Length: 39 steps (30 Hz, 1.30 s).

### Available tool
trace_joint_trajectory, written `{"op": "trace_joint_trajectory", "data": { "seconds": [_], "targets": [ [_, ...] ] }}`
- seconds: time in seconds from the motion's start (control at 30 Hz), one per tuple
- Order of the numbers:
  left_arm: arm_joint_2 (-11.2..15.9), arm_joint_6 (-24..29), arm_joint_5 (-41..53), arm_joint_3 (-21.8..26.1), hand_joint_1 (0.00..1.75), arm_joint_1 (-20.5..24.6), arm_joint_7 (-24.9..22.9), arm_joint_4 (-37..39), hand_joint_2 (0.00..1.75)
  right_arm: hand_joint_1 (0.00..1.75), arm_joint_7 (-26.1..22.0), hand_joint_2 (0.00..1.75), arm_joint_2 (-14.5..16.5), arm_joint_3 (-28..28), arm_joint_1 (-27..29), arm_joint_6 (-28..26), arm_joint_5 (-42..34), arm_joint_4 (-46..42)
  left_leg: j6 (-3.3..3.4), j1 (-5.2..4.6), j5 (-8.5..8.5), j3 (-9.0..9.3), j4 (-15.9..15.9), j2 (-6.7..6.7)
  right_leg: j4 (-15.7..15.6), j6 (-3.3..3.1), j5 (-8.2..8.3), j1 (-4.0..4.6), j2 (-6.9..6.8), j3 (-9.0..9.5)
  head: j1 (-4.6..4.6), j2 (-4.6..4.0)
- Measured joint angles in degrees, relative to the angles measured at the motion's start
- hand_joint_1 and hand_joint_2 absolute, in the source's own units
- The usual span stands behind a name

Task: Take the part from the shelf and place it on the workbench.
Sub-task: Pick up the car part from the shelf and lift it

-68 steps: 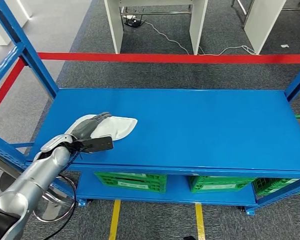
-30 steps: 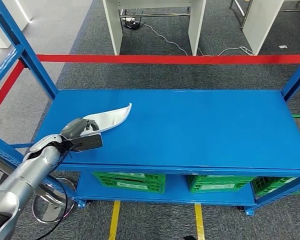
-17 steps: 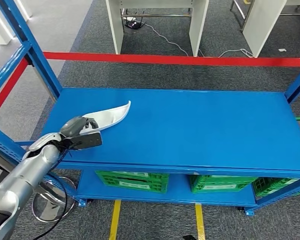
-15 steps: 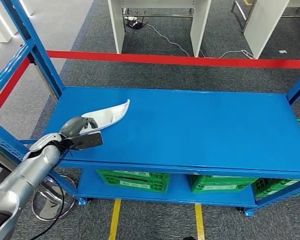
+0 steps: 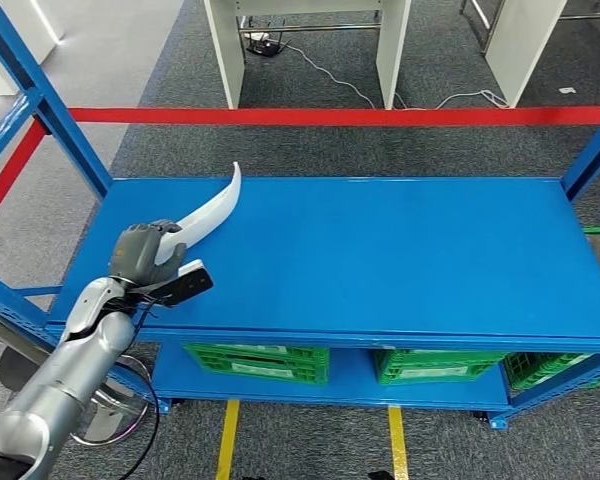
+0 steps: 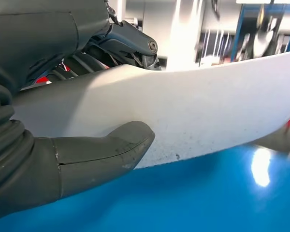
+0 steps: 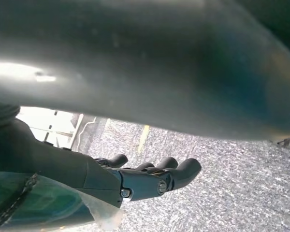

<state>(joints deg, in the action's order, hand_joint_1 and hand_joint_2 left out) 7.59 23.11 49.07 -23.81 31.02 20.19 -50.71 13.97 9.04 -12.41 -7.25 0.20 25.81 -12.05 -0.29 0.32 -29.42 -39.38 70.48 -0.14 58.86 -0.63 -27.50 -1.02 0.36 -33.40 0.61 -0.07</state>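
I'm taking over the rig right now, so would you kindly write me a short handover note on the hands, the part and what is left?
Left robot hand: grips the white curved part at one end, thumb pressed on its face; the part's far tip points up and away, above the blue shelf.
Right robot hand: hangs over grey carpet, fingers fairly straight, holding nothing.
Done: part grasped and raised off the shelf surface.
Left: draw it clear of the shelf frame, carry it to the workbench, set it down and release.

Even, bright overhead light, soft shadows. A lamp glares off the blue shelf [image 6: 260,169]. The right wrist picture is dim, blurred.
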Motion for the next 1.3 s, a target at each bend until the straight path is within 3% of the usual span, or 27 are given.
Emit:
{"op": "trace_joint_trajectory", "data": {
  "seconds": [0.07, 0.1, 0.2, 0.27, 0.3, 0.37, 0.4, 0.43, 0.47, 0.57, 0.63, 0.7, 0.77, 0.83, 0.9, 0.93, 0.97, 1.0, 1.07, 1.13, 1.23, 1.3],
  "targets": [
    [-1.4, 1.2, -0.5, 0.5, 1.75, -0.9, 0.3, -3.2, 1.75, 0.0, 0.0, 0.0, 0.1, -0.2, -0.1, -0.1, 0.1, 0.0, 0.8, -0.21, 3.61, 3.07, -7.3, -0.02, 0.0, 0.19, -0.15, 0.15, 0.0, 0.11, -0.04, 0.0],
    [-2.1, 2.0, -0.6, 0.7, 1.75, -1.3, 0.6, -4.8, 1.75, 0.0, 0.0, 0.0, 0.1, -0.3, -0.2, -0.1, 0.2, 0.0, 1.12, -0.35, 4.24, 4.07, -9.7, -0.03, 0.0, 0.41, -0.17, 0.22, 0.01, 0.04, -0.03, 0.0],
    [-4.6, 5.8, 1.1, 0.7, 1.75, -2.7, 1.5, -9.0, 1.75, 0.0, 0.0, 0.0, 0.2, -0.5, -0.4, 0.1, 0.5, 0.0, 1.63, -0.39, 3.85, 4.69, -11.6, -0.03, -0.2, 1.4, -0.1, 0.31, -0.01, -0.31, -0.01, 0.0],
    [-6.0, 8.3, 2.9, 0.5, 1.75, -3.4, 1.6, -11.2, 1.75, 0.0, 0.0, 0.0, 0.1, -0.6, -0.5, 0.2, 0.7, 0.0, 2.0, -0.07, 4.09, 4.98, -12.3, -0.02, 1.0, 2.01, -1.17, 0.33, -0.1, -1.02, -0.11, 0.0],
    [-6.7, 9.1, 3.5, 0.3, 1.75, -3.6, 1.6, -12.1, 1.75, 0.0, 0.0, 0.0, 0.1, -0.6, -0.6, 0.2, 0.7, 0.0, 2.19, 0.07, 4.23, 5.13, -12.6, 0.0, 3.2, 2.21, -2.49, 0.34, -0.12, -2.14, -0.19, 0.0],
    [-7.6, 9.7, 4.0, -0.2, 1.75, -4.0, 1.6, -13.3, 1.75, 0.0, 0.0, 0.0, 0.1, -0.7, -0.6, 0.2, 0.8, 0.0, 2.42, -0.05, 4.24, 5.13, -12.6, 0.01, 10.6, 2.5, -5.77, 0.33, -0.14, -5.71, -0.32, 0.0],
    [-7.9, 9.8, 4.1, -0.3, 1.75, -4.3, 1.6, -13.6, 1.75, 0.0, -0.1, 0.0, 0.1, -0.8, -0.6, 0.1, 0.8, 0.0, 2.45, -0.12, 4.22, 5.13, -12.6, 0.02, 13.8, 2.61, -6.7, 0.33, -0.15, -7.37, -0.33, 0.0],
    [-8.2, 9.8, 4.2, -0.5, 1.75, -4.6, 1.6, -13.9, 1.75, 0.0, -0.1, 0.0, 0.0, -0.8, -0.5, 0.1, 0.8, 0.0, 2.47, -0.18, 4.21, 5.15, -12.6, 0.03, 15.2, 2.67, -6.63, 0.34, -0.15, -8.25, -0.33, 0.0],
    [-8.3, 9.8, 4.2, -0.5, 1.75, -4.8, 1.6, -14.1, 1.75, 0.0, 0.0, 0.0, 0.0, -0.9, -0.5, 0.1, 0.8, 0.0, 2.47, -0.22, 4.19, 5.16, -12.5, 0.02, 14.4, 2.66, -5.42, 0.34, -0.15, -7.99, -0.33, 0.0],
    [-8.6, 9.8, 4.3, -0.6, 1.75, -5.0, 1.6, -14.8, 1.75, 0.0, 0.1, 0.0, 0.0, -0.9, -0.6, 0.0, 0.8, 0.0, 2.16, -0.35, 3.92, 5.08, -12.1, -0.05, 3.5, 2.28, -0.22, 0.38, -0.19, -2.74, -0.35, 0.0],
    [-8.7, 10.0, 4.3, -0.6, 1.75, -5.1, 1.6, -15.1, 1.75, 0.0, -0.1, 0.0, -0.1, -0.9, -0.7, -0.1, 0.8, -0.1, 1.69, -0.55, 3.87, 4.81, -11.8, -0.09, -0.2, 1.85, 0.45, 0.46, -0.12, -0.73, -0.29, 0.0],
    [-8.9, 10.5, 4.3, -0.8, 1.75, -5.2, 1.7, -15.5, 1.75, 0.0, -0.3, 0.0, -0.1, -0.9, -0.6, -0.3, 0.8, -0.1, 1.18, -0.56, 4.11, 4.69, -11.7, -0.12, -0.4, 1.29, 0.63, 0.53, -0.03, -0.64, -0.27, 0.0],
    [-9.1, 11.6, 4.6, -1.1, 1.75, -5.4, 1.9, -16.1, 1.75, 0.0, -0.1, 0.0, -0.1, -1.0, -0.6, -0.6, 0.8, 0.0, 0.59, -0.47, 3.17, 4.46, -10.8, -0.18, -0.6, 0.67, 1.08, 0.31, -0.14, -0.61, -0.2, 0.0],
    [-9.4, 13.0, 4.9, -1.7, 1.75, -5.5, 1.9, -17.0, 1.75, 0.0, 0.1, 0.0, -0.1, -1.0, -0.7, -0.8, 0.9, -0.1, -0.05, -0.25, -0.25, 2.99, -6.3, -0.2, -0.7, 0.3, 1.38, 0.07, -0.29, -0.57, 0.07, 0.0],
    [-9.6, 14.4, 5.0, -2.4, 1.75, -6.1, 1.8, -18.2, 1.75, 0.0, 0.1, 0.0, -0.1, -1.0, -0.8, -0.9, 1.1, -0.1, -0.48, 0.0, -3.91, 0.75, 0.5, -0.16, -0.7, 0.22, 1.47, 0.06, -0.35, -0.66, 0.24, 0.0],
    [-9.6, 15.0, 4.7, -2.8, 1.75, -6.9, 1.7, -19.1, 1.75, 0.0, 0.1, 0.0, -0.1, -1.1, -0.8, -0.9, 1.4, -0.1, -0.55, 0.05, -4.58, 0.27, 2.6, -0.15, -0.7, 0.22, 1.52, 0.07, -0.38, -0.71, 0.24, 0.0],
    [-9.6, 15.5, 4.1, -3.1, 1.75, -7.8, 1.7, -20.3, 1.75, 0.0, 0.1, 0.0, -0.1, -1.1, -0.8, -0.8, 1.8, -0.1, -0.51, 0.07, -4.22, 0.64, 2.7, -0.15, -0.7, 0.23, 1.59, 0.07, -0.37, -0.77, 0.24, 0.0],
    [-9.6, 15.9, 3.2, -3.3, 1.75, -9.0, 1.8, -21.6, 1.75, 0.0, 0.1, 0.0, -0.1, -1.1, -0.8, -0.8, 2.3, -0.1, -0.35, 0.05, -2.9, 1.99, 0.7, -0.15, -0.7, 0.28, 1.68, 0.08, -0.33, -0.82, 0.25, 0.0],
    [-9.6, 16.4, 0.0, -3.4, 1.75, -11.3, 3.2, -24.7, 1.75, 0.0, 0.1, 0.0, -0.1, -1.1, -0.7, -0.9, 3.4, -0.1, 0.24, -0.11, 0.24, 6.14, -6.7, -0.15, -0.7, 0.54, 1.89, 0.19, -0.26, -0.93, 0.23, 0.0],
    [-9.6, 16.6, -5.0, -3.3, 1.75, -13.2, 5.8, -27.2, 1.75, 0.0, 0.2, 0.0, -0.1, -1.1, -0.7, -1.4, 3.8, -0.1, 0.79, -0.4, 1.46, 8.43, -11.5, -0.18, -0.6, 1.09, 2.24, 0.3, -0.31, -1.25, 0.2, 0.0],
    [-9.8, 16.7, -12.1, -2.6, 1.75, -16.5, 9.4, -30.1, 1.75, 0.0, 0.0, 0.0, -0.2, -1.3, 0.0, -3.0, 3.6, -0.1, 1.62, -0.53, 2.05, 8.11, -12.4, -0.16, -0.6, 2.21, 2.67, 0.22, -0.4, -1.8, 0.18, 0.0],
    [-10.1, 16.8, -14.3, -1.9, 1.75, -18.2, 10.8, -31.7, 1.75, 0.0, -0.1, 0.0, -0.4, -1.6, 0.8, -4.1, 3.5, 0.0, 2.52, -0.3, 3.1, 7.45, -13.0, -0.02, 1.4, 2.79, 0.24, 0.24, -0.35, -2.99, -0.04, 0.0]
  ]
}}
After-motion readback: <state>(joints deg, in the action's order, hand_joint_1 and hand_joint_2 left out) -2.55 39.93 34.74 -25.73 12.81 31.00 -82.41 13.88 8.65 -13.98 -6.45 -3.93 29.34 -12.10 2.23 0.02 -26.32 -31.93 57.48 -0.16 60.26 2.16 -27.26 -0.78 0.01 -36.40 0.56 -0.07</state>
